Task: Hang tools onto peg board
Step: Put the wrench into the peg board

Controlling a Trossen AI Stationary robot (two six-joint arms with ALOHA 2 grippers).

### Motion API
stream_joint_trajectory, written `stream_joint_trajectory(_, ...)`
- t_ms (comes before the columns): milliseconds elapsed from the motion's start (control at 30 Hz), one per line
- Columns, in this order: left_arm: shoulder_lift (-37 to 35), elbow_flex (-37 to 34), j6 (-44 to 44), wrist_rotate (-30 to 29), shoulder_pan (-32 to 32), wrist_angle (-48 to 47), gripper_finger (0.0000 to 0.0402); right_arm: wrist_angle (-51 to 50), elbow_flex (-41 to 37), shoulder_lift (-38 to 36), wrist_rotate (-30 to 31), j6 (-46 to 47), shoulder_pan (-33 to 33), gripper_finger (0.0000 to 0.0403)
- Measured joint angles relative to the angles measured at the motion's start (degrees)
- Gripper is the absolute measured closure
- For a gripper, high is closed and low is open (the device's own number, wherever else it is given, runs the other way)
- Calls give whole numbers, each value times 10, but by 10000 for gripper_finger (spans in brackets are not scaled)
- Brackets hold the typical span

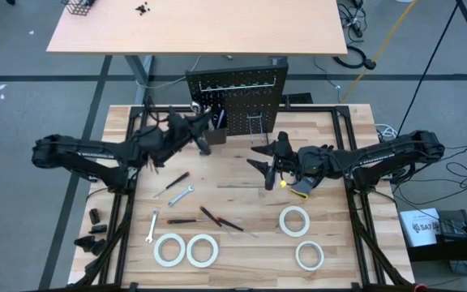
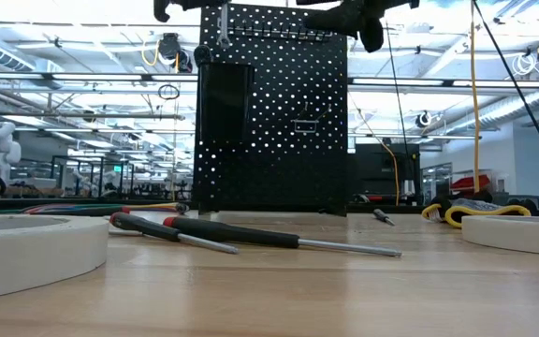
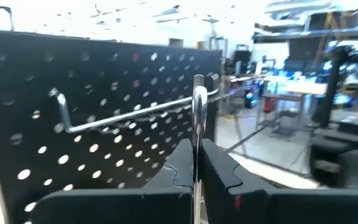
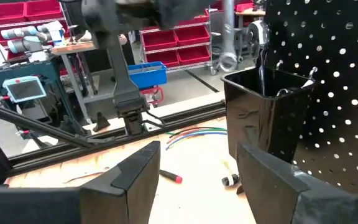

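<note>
The black peg board (image 1: pixel 237 93) stands upright at the table's far edge, with wire hooks and a small black bin (image 4: pixel 266 118). My left gripper (image 1: pixel 204 131) is up at the board's left part, shut on a silver wrench (image 3: pixel 199 106) whose end is close to a wire hook (image 3: pixel 129 115). My right gripper (image 1: pixel 259 159) hovers open before the board's right part, holding nothing. Other tools lie flat on the table: wrenches (image 1: pixel 181 195), screwdrivers (image 1: pixel 221 219) and white tape rolls (image 1: pixel 203 250). My left gripper pinches the wrench's shaft (image 3: pixel 198 140) between its two fingers, with the wrench seen edge-on. The fingers reach about level toward the peg board. The wrench stands upright, clear of the table, and one end rises past the fingertips beside the wire hook; whether it touches the hook, I cannot tell.
A black-and-yellow flat object (image 1: pixel 298 188) lies under my right arm. Tape rolls (image 1: pixel 295 220) sit at the near right and near left (image 1: pixel 169 249). In the low view, screwdrivers (image 2: pixel 251 234) lie across the table's middle. Black frame rails run along the table's sides.
</note>
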Motion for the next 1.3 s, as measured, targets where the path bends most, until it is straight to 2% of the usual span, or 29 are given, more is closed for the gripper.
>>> stream_joint_trajectory(300, 14, 0, -2, 2, 52, 1, 397, -8, 0, 0, 0, 0, -1, 199)
stream_joint_trajectory(1300, 15, 0, -2, 7, 72, -30, 397, -29, 0, 0, -2, 17, 4, 201)
